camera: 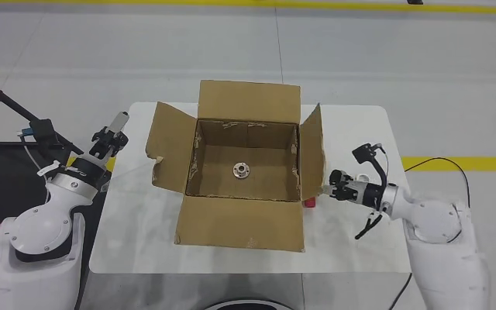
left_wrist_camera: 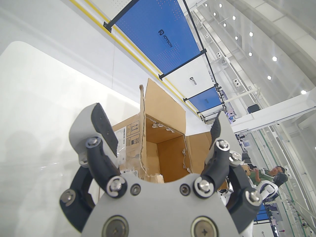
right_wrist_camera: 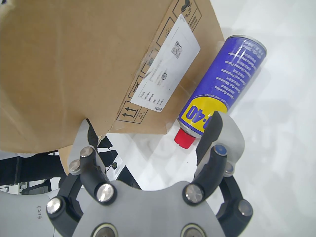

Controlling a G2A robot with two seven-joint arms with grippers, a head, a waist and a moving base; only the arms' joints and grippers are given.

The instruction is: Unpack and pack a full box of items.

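White counter (camera: 356, 248) seen from above, with an open cardboard box (camera: 248, 101) at its middle, all four flaps folded outward; at the far left, the left end effector (camera: 116, 136) hangs over the counter's left edge, well apart from the box, its fingers spread wide and holding nothing; on the box floor lies one small round metal part (camera: 242, 168); just beside the box's right wall a blue spray can (right_wrist_camera: 222, 82) lies on its side on the counter, partly under the right flap (camera: 311, 147), its red cap (right_wrist_camera: 183, 138) facing the right end effector (right_wrist_camera: 153, 124); that end effector is released, fingers apart on either side of the cap end, nothing gripped, and one finger sits beneath the flap's corner; likely risks: the finger could snag the flap and drag the box; the round can could roll away when touched; a grip so near the cap could let the can's body droop or slip
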